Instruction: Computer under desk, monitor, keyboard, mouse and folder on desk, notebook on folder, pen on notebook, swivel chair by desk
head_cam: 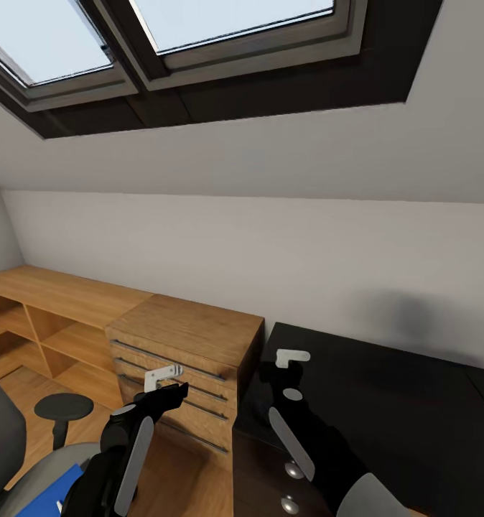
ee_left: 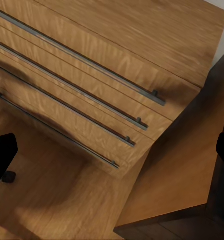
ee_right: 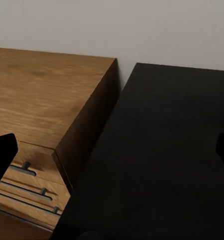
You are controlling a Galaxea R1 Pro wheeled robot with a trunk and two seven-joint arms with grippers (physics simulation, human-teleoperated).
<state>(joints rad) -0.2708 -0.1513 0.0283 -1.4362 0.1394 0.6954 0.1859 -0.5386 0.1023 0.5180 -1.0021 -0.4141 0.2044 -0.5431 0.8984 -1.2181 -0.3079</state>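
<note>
The black desk (head_cam: 385, 402) fills the lower right, its top bare where I can see it, and it shows again in the right wrist view (ee_right: 161, 150). At the bottom left stands the grey swivel chair (head_cam: 26, 481) with a black armrest (head_cam: 64, 407). The bright blue folder (head_cam: 55, 492) lies on its seat. My left gripper (head_cam: 168, 388) hangs open in front of the wooden drawers, holding nothing (ee_left: 112, 150). My right gripper (head_cam: 285, 366) is open and empty over the desk's left end (ee_right: 112, 152). The computer, monitor, keyboard, mouse, notebook and pen are out of view.
A light wooden counter (head_cam: 70, 291) with open shelves runs along the back wall. It ends in a drawer unit (head_cam: 192, 330) with long bar handles (ee_left: 82, 60) that stands close to the desk's left side. Round silver knobs (head_cam: 294, 470) mark the desk drawers. A sloped wall with skylights (head_cam: 227, 21) rises behind.
</note>
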